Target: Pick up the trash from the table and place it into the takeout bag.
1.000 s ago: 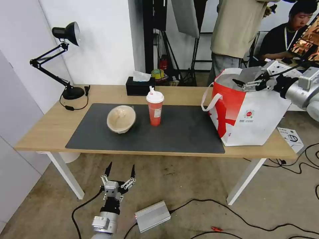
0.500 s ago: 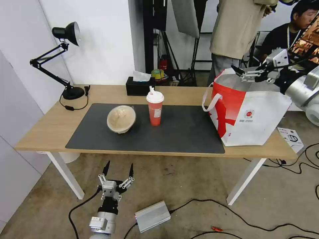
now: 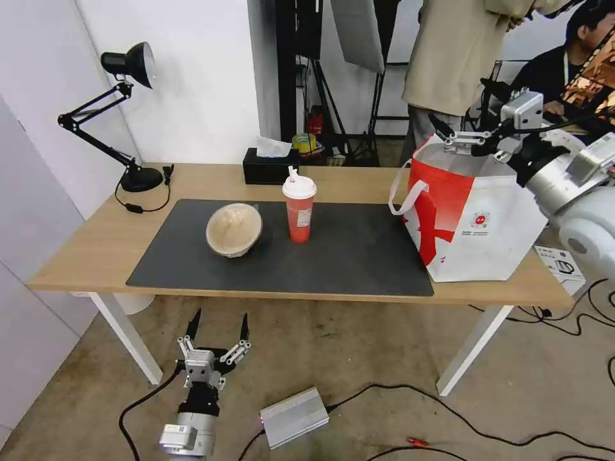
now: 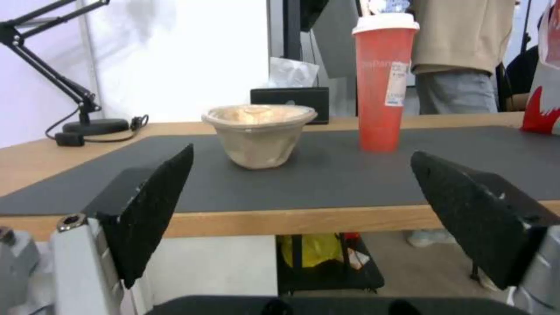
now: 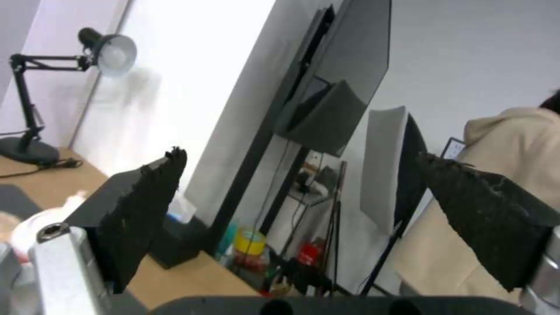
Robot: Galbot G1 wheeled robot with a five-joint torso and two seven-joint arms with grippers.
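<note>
Right gripper (image 3: 462, 110) spread wide and empty above the takeout bag (image 3: 477, 218) at 2 o'clock, left gripper (image 3: 216, 323) spread empty below the table (image 3: 83, 250) at 7 o'clock.

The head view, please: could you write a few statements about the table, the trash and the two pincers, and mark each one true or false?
1. The red drink cup stands upright on the dark grey mat. True.
2. The beige bowl lies inside the takeout bag. False: it sits on the mat, beside the cup.
3. The right pincer is above the bag's open top, holding nothing. True.
4. The left pincer is shut on the cup. False: it is open, below the front edge of the table.
5. The black tissue box sits on the bare wood behind the mat. True.
</note>
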